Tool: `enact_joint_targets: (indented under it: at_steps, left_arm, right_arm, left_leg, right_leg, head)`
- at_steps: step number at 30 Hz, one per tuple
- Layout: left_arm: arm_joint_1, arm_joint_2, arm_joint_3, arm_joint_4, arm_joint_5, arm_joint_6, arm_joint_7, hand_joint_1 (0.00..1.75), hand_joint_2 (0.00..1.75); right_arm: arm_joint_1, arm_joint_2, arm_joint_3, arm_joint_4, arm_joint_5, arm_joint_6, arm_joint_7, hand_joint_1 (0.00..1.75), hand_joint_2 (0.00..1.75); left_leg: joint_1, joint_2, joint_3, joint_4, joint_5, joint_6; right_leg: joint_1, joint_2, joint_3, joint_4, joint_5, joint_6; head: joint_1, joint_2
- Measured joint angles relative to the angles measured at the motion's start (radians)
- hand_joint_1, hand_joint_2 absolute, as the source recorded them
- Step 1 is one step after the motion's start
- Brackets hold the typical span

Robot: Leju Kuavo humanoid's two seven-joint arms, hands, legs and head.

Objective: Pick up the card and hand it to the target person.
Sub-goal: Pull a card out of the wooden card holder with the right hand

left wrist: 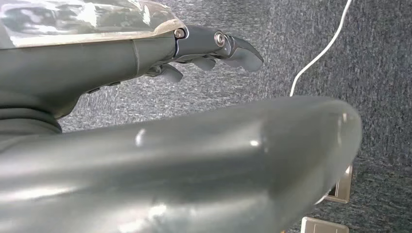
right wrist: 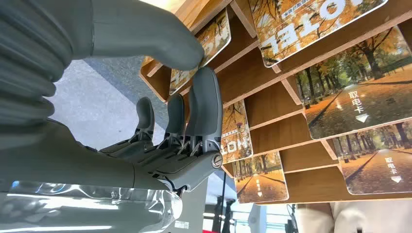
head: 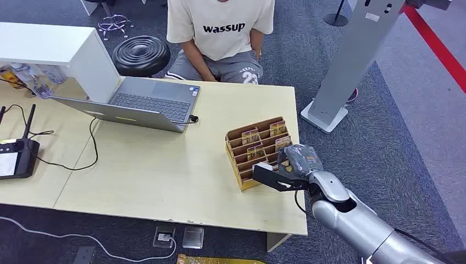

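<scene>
From the head view we see our right hand (head: 291, 165) at the wooden rack (head: 242, 179), whose slots hold upright cards. At the left wrist, our left hand (left wrist: 204, 48) hangs over carpet, fingers loosely apart, holding nothing. At the right wrist, thumb and fingers (right wrist: 206, 104) are at a card (right wrist: 214, 41) standing in its slot.

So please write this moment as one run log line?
phase: reaching | right hand: thumb and finger at autumn-print card in tiered wooden card rack | left hand: hanging, empty
</scene>
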Motion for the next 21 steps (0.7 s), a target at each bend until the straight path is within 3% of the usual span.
enact_joint_targets:
  at_steps: [5, 13, 21]
  left_arm:
    - [0.000, 0.000, 0.000, 0.000, 0.000, 0.001, 0.000, 0.00, 0.00]
    - [0.000, 0.000, 0.000, 0.000, 0.000, 0.003, 0.000, 0.00, 0.00]
    - [0.000, 0.000, 0.000, 0.000, 0.000, 0.003, -0.001, 0.00, 0.00]
  right_arm:
    - [0.000, 0.001, 0.000, 0.000, -0.001, 0.004, -0.002, 1.17, 1.75]
    - [0.000, 0.001, 0.003, 0.000, -0.005, 0.008, -0.006, 0.90, 1.75]
    - [0.002, 0.000, 0.004, 0.002, -0.012, 0.008, -0.004, 0.83, 1.75]
  left_leg:
    - [0.000, 0.000, 0.000, 0.000, 0.000, 0.000]
    - [0.000, 0.000, 0.000, 0.000, 0.000, 0.000]
    - [0.000, 0.000, 0.000, 0.000, 0.000, 0.000]
  right_leg:
    - [0.000, 0.000, 0.000, 0.000, 0.000, 0.000]
    - [0.000, 0.000, 0.000, 0.000, 0.000, 0.000]
    - [0.000, 0.000, 0.000, 0.000, 0.000, 0.000]
  head:
    - [0.000, 0.000]
    - [0.000, 0.000]
    - [-0.001, 0.000]
